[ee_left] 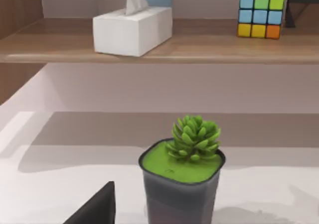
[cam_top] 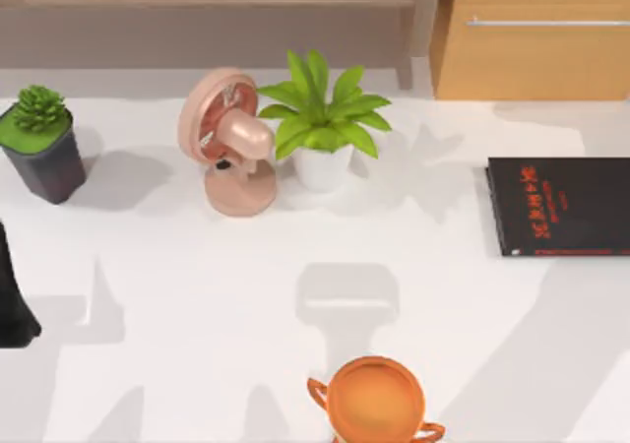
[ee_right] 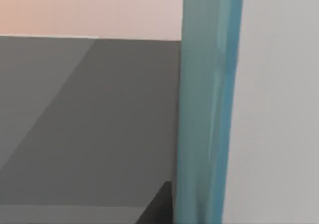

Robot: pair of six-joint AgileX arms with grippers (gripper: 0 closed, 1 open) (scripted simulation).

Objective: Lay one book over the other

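- A white table (cam_top: 197, 315) carries everything here.
- At its far left stands a dark square pot with a small succulent (cam_top: 41, 143).
- Near the back, left of centre, sits a pink desk fan (cam_top: 231, 143); just beside it on the right stands a white pot with a leafy green plant (cam_top: 323, 128).
- At the right edge lies a thin black book (cam_top: 561, 207) with red lettering, flat on the top.
- At the front edge, centre, stands an orange 2-handled cup (cam_top: 376, 401).
- Behind the table a wooden shelf (ee_left: 199, 50) holds a white tissue box (ee_left: 132, 30) and a coloured puzzle cube (ee_left: 260, 15).
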